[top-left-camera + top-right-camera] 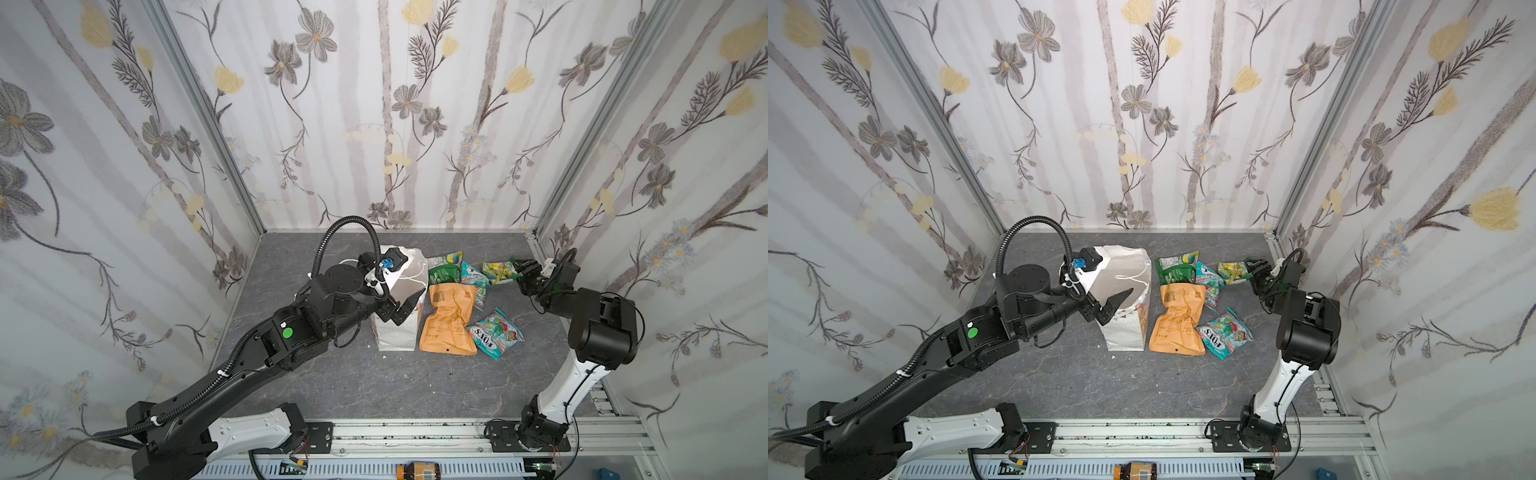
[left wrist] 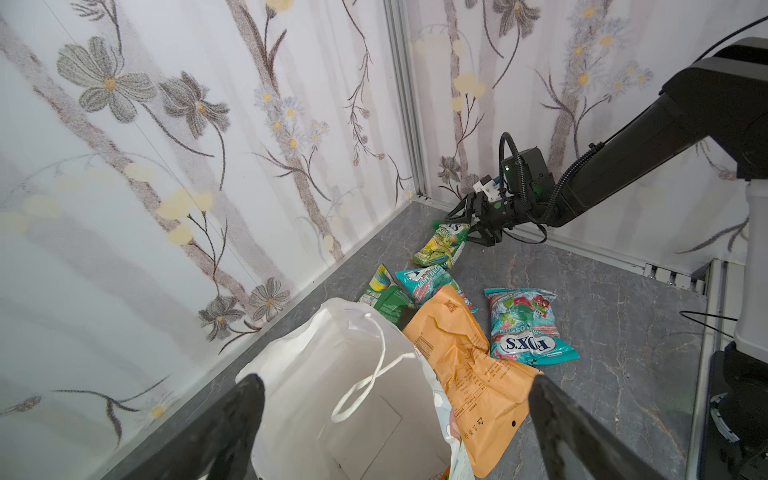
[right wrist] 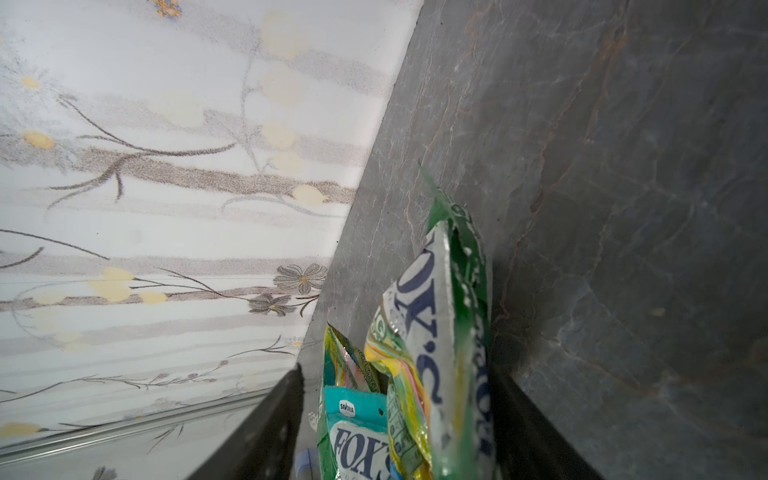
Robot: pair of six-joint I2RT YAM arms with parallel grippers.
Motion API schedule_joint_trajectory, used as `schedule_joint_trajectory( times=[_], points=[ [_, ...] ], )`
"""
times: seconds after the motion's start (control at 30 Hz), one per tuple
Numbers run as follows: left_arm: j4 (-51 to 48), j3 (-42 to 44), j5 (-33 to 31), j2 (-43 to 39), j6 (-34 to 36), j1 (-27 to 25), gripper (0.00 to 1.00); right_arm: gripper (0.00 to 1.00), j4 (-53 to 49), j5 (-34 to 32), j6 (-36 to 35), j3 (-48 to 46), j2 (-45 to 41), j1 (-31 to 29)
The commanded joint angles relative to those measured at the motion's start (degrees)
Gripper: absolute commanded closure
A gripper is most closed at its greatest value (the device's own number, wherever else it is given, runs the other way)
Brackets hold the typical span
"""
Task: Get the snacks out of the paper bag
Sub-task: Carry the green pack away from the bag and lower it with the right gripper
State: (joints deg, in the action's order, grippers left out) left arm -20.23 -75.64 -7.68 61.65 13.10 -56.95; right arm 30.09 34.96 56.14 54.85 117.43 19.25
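L gripper (image 2: 395, 380) wide open over bag (image 2: 332, 302); R gripper (image 2: 463, 229) jaws apart round yellow-green pkt (image 2: 440, 247), not clamped. Looks light, crinkly, slippery; prob best pinched at flat seam edge

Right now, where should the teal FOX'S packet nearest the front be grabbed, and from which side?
Pinch the teal FOX'S packet by its flat crimped end seal, coming down from above on its right side. It lies flat, so the thin seal probably suits a pinch best; its left edge meets the orange pouch, while the table is bare to its right.
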Motion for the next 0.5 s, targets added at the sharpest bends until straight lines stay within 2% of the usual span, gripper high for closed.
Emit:
schedule_joint_trajectory(
  times=[0.0,0.2,0.47],
  points=[
    [3.6,-0.2,-0.1,-0.7,-1.3,0.0,0.00,0.20,-6.1,-2.7,-4.9,0.6,-2.8,0.3],
    [1.7,-1.4,0.8,-0.9,-3.0,0.0,0.00,0.08,-12.8,-5.0,-9.5,-0.4,-9.5,1.4],
    [-2.4,-3.8,-0.5,-0.4,-6.5,0.0,0.00,0.06,-20.1,-4.3,-13.3,-1.5,-22.6,2.0]
  ],
)
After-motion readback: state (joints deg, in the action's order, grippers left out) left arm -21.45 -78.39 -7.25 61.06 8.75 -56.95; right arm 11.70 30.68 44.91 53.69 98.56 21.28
